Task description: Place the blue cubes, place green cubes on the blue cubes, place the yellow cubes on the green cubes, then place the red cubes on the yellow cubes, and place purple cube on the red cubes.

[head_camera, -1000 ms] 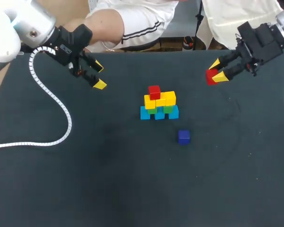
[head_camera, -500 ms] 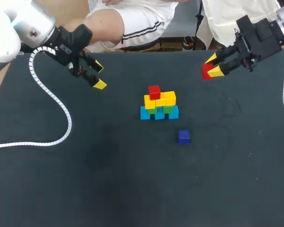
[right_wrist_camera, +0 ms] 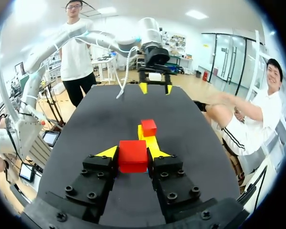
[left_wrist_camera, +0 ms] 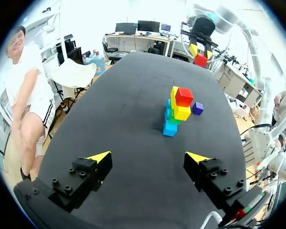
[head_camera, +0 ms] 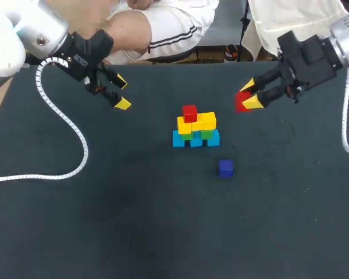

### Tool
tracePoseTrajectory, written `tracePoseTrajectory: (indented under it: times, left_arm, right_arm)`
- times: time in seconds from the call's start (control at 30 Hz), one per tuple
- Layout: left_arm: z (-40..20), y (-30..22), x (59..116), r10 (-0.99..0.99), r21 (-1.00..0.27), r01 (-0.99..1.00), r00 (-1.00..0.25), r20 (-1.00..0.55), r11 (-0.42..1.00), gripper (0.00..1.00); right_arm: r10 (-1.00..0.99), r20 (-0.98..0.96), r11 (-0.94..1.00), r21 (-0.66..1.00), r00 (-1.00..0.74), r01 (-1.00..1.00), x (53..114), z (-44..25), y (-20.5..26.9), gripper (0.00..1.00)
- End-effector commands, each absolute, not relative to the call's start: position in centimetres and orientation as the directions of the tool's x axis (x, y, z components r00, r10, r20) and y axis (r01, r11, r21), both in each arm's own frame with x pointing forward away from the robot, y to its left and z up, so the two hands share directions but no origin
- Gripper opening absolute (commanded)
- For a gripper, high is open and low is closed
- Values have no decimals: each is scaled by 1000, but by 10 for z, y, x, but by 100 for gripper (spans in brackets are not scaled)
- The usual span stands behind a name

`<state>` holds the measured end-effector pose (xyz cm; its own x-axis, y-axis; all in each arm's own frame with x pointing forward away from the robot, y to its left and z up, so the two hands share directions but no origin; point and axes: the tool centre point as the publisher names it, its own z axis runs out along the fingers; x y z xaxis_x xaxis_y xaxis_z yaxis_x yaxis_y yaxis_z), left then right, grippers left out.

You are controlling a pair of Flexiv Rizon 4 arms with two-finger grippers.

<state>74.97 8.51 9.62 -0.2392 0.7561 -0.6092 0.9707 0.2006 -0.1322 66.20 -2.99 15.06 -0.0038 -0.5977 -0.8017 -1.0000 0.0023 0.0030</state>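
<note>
A cube stack point(head_camera: 196, 129) stands at the table's middle: blue cubes point(head_camera: 178, 139) at the base, green point(head_camera: 206, 134) above them, yellow point(head_camera: 208, 121) higher, and one red cube point(head_camera: 189, 113) on top. My right gripper point(head_camera: 248, 94) hovers to the stack's upper right, shut on a second red cube point(head_camera: 242, 100) point(right_wrist_camera: 132, 155). In the right wrist view the stack point(right_wrist_camera: 149, 133) lies just ahead of the held cube. A purple cube point(head_camera: 225, 168) point(left_wrist_camera: 197, 108) rests alone in front of the stack. My left gripper point(head_camera: 120, 93) point(left_wrist_camera: 148, 157) stays open and empty at the far left.
A white coiled cable point(head_camera: 64, 125) from my left arm trails across the table's left side. A person sits just beyond the far edge, not reaching over the table. The dark tabletop point(head_camera: 163, 221) spreads wide in front.
My right gripper has carried the red cube leftward and a little toward the front, nearer the stack. The left arm and the stack have stayed put.
</note>
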Motion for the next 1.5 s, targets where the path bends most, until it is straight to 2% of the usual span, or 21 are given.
tracePoseTrajectory:
  times: [0.03,0.43,1.13,1.5]
  left_arm:
    - [96,86,749,755,-130,971,-237,-611,199,100]
    - [96,86,749,755,-130,971,-237,-611,199,100]
    - [96,86,749,755,-130,971,-237,-611,199,100]
    - [96,86,749,755,-130,971,-237,-611,199,100]
  right_arm:
    - [-601,-799,-35,20,5,-999,678,141,-9,0]
    - [-589,-807,-100,43,24,-994,680,125,7,0]
    - [-589,-807,-100,43,24,-994,680,125,7,0]
    - [-549,-835,-86,25,27,-996,665,128,26,0]
